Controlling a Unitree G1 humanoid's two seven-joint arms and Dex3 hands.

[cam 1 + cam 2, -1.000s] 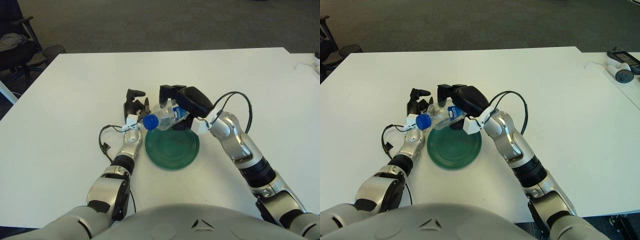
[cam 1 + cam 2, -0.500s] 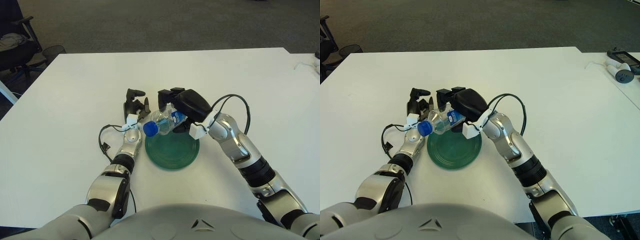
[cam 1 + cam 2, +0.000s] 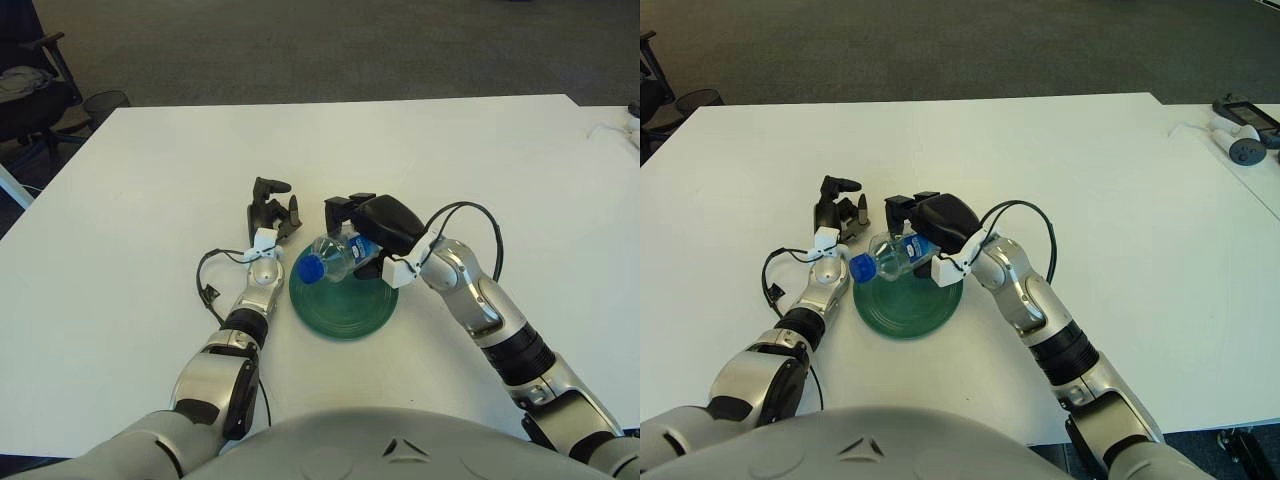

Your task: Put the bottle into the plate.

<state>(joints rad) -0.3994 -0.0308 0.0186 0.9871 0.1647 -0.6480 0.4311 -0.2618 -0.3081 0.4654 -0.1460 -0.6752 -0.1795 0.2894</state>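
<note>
White table (image 3: 480, 160) fills the frame. At lower centre lies the green plate (image 3: 345, 300). Just above it, the right hand (image 3: 375, 225) holds the clear bottle (image 3: 335, 257) with closed fingers, tilted low over the plate's far-left part, not yet released. Left of it, the left hand (image 3: 270, 212) shows its fingers mostly curled, empty.

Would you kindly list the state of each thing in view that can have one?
bottle: capped, on its side, held over the plate's far edge.
plate: flat on the table, nothing resting in its bare centre.
right hand: closed around the bottle.
left hand: mostly closed, holding nothing, left of the plate.
</note>
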